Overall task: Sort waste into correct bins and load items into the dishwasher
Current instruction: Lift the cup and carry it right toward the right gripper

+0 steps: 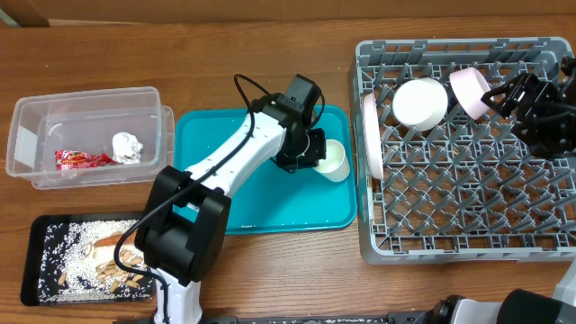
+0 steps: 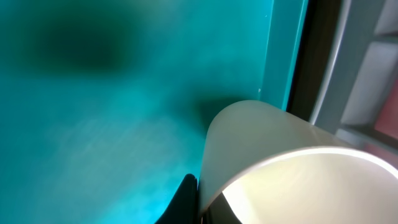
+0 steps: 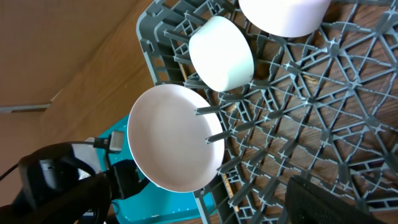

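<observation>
**Cup pinched at rim, on tray**

Left gripper is closed on the small white cup, apparently pinching its wall at the rim. The cup sits at the right edge of the teal tray, just beside the dish rack.

Handling, judged: light, rigid, smooth, so likely to slip. A rim pinch suits it.

Orientation: the wrist view is blurred. The cup seems tipped, mouth towards the gripper and short axis pointing away from it.

Right gripper is spread, empty, over the rack.
</observation>
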Motion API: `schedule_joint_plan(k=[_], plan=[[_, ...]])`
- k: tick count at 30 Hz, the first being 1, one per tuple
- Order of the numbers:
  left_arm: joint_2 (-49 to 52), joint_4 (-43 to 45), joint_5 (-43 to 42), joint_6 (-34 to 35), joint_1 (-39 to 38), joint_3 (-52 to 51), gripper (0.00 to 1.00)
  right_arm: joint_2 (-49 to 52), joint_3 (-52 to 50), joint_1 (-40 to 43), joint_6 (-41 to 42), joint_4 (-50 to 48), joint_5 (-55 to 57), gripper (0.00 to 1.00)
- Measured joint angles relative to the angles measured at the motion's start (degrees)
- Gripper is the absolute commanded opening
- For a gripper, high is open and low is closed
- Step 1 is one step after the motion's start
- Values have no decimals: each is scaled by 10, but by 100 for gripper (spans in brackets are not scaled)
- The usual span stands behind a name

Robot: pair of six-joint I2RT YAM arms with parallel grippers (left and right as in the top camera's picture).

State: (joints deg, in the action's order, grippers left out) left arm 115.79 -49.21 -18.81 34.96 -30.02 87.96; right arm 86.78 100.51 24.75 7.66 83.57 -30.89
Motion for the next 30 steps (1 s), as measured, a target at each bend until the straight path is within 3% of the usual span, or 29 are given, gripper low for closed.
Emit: schedule_joint_plan(k=[4, 6, 11, 16, 21, 25, 30], plan=[[-2, -56, -42, -26, 33, 52, 4, 0, 0, 0, -23, 10, -15, 92], [-9, -70, -96, -49, 63, 82, 4, 0, 0, 0, -49, 24, -46, 97], [-56, -50, -341, -97, 157, 140, 4, 0, 0, 0, -168, 82, -190, 100], [-92, -35, -504, -110, 187, 158, 4, 0, 0, -14, -282, 135, -306, 100], [-92, 15, -562, -100, 134, 157, 4, 0, 0, -72, -332, 133, -349, 100], [-92, 108, -588, -57, 84, 157, 4, 0, 0, -123, -347, 114, -364, 100], [-92, 161, -603, -4, 52, 157, 4, 0, 0, -159, -354, 102, -371, 100]])
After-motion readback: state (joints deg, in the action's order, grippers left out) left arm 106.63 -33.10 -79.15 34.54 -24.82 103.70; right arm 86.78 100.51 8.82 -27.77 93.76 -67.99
